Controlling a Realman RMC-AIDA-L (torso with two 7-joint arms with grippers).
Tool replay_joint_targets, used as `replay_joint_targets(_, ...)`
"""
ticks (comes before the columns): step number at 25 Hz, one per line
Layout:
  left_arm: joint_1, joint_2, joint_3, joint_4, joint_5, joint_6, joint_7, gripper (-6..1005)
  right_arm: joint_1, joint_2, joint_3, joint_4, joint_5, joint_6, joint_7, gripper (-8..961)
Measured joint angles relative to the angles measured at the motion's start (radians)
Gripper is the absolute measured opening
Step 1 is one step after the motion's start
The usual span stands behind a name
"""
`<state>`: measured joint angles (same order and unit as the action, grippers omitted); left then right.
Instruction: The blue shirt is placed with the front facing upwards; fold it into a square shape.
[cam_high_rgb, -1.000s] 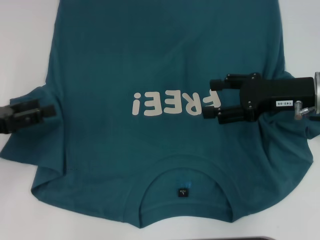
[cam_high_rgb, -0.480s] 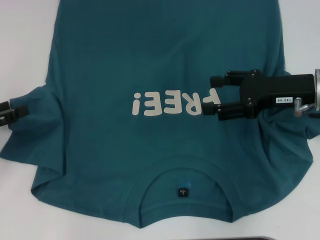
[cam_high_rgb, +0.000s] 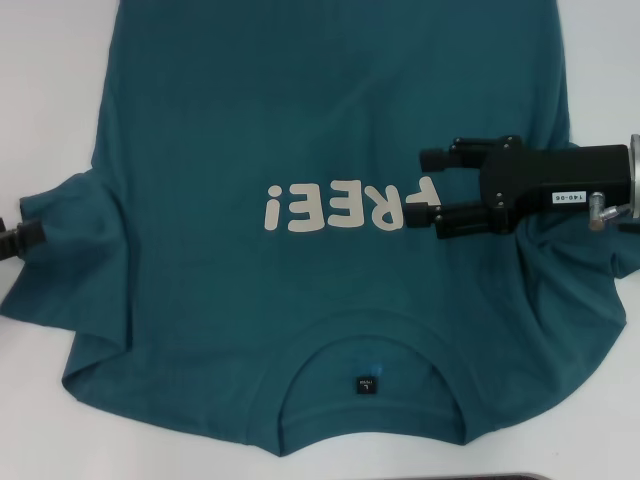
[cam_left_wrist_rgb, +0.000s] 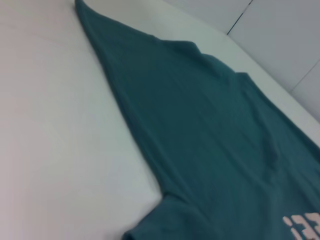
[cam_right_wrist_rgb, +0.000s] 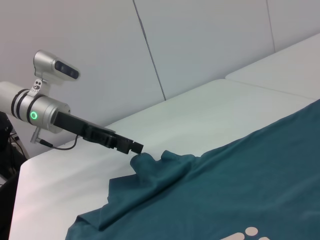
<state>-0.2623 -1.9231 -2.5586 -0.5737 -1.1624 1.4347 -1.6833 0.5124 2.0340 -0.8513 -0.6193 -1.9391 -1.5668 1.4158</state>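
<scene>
The blue shirt (cam_high_rgb: 300, 120) lies spread front up on the white table (cam_high_rgb: 50, 80), collar and black label (cam_high_rgb: 365, 385) nearest me and pale "FREE!" lettering (cam_high_rgb: 340, 205) across the chest. My right gripper (cam_high_rgb: 428, 187) hovers open over the chest, just right of the lettering, with nothing between its fingers. At the picture's left edge my left gripper (cam_high_rgb: 30, 232) is shut, its tip at the rim of the rumpled left sleeve (cam_high_rgb: 70, 260). The right wrist view shows that left gripper (cam_right_wrist_rgb: 137, 148) against a raised fold of the shirt (cam_right_wrist_rgb: 240, 190). The left wrist view holds only shirt (cam_left_wrist_rgb: 210, 125), table and pale wall panels.
The right sleeve (cam_high_rgb: 590, 260) lies bunched under the right arm. White table shows on both sides of the shirt and near the hem. A dark strip (cam_high_rgb: 500, 477) sits at the table's near edge. Pale wall panels (cam_right_wrist_rgb: 200, 45) stand behind the table.
My left gripper has drawn back leftward off the left sleeve, nearly out of the head view. The right gripper has shifted very slightly; the shirt lies as before.
</scene>
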Motion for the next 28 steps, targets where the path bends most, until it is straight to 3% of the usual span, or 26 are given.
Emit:
replay_joint_targets(9,-0.007,-0.015,0.008,0.0,0.029,-0.026,-0.006,876,0.0,0.0,0.0,-0.002,0.0,-0.004,0.008,915)
replay_joint_targets(28,-0.026,-0.019,0.009,-0.014,0.052,-0.013,-0.039,873,0.0,0.002,0.0,-0.002,0.0,-0.006,0.009,915)
